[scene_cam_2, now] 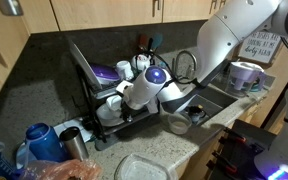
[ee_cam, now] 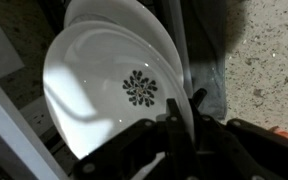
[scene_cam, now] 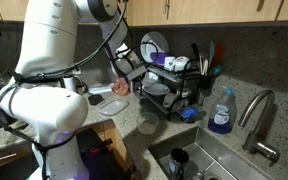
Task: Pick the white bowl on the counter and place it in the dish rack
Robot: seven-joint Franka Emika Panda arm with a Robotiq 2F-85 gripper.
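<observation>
White arm (scene_cam: 46,95) stretched forward, wrist (scene_cam_2: 156,76) bent down; jaws nearly shut, closed on the plate's edge.

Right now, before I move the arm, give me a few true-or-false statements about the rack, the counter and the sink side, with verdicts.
1. The gripper is at the dish rack. True.
2. The white dish in the wrist view is plain. False: it has a dark flower-like mark in its middle.
3. A greyish bowl sits on the counter near the rack. True.
4. The soap bottle by the faucet is red. False: it is blue.
</observation>
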